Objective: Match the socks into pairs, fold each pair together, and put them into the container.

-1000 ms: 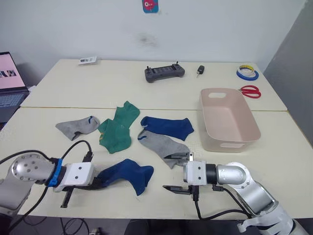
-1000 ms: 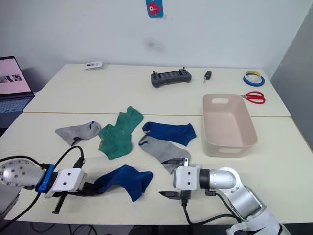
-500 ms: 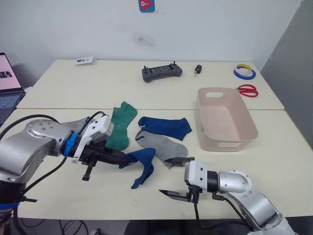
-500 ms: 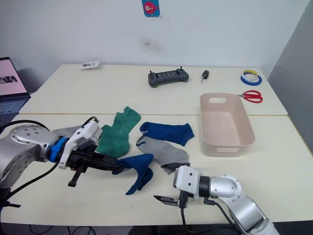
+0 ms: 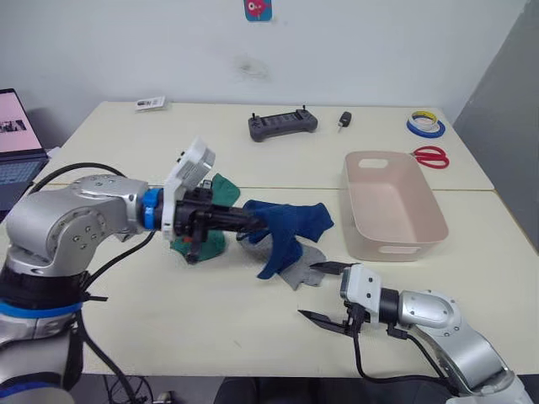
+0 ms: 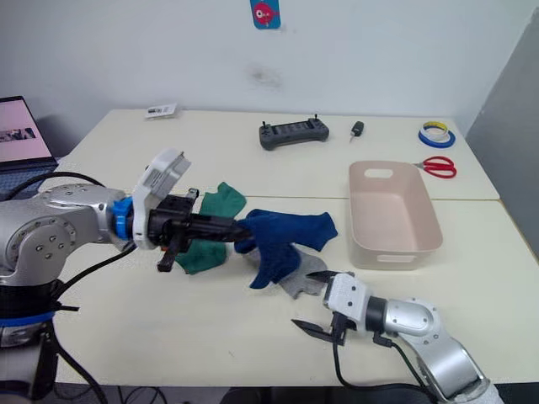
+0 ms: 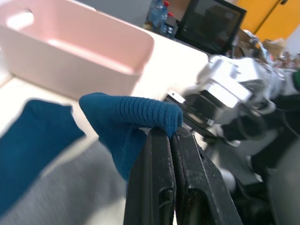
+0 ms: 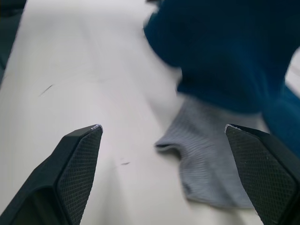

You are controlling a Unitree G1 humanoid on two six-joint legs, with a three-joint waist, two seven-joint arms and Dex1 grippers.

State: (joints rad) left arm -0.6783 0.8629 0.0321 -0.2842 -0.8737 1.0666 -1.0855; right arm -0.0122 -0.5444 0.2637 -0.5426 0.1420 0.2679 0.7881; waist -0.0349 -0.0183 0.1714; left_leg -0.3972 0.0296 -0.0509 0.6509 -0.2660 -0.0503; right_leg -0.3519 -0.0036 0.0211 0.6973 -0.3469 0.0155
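While the tub (image 5: 392, 206) sat bare toward my right on the surface (image 5: 152, 303), no pair had been folded or put away, so I judged nearly all the work was left. My left fingers (image 6: 238, 225) were clamped on the cuff of one dark blue sock (image 6: 271, 252), dangling it over the other dark blue sock (image 6: 307, 225) and a grey sock (image 6: 296, 283). Green socks (image 6: 210, 227) lay behind my left arm. My right fingers (image 6: 313, 300) were spread wide, holding nothing, just beside the grey sock.
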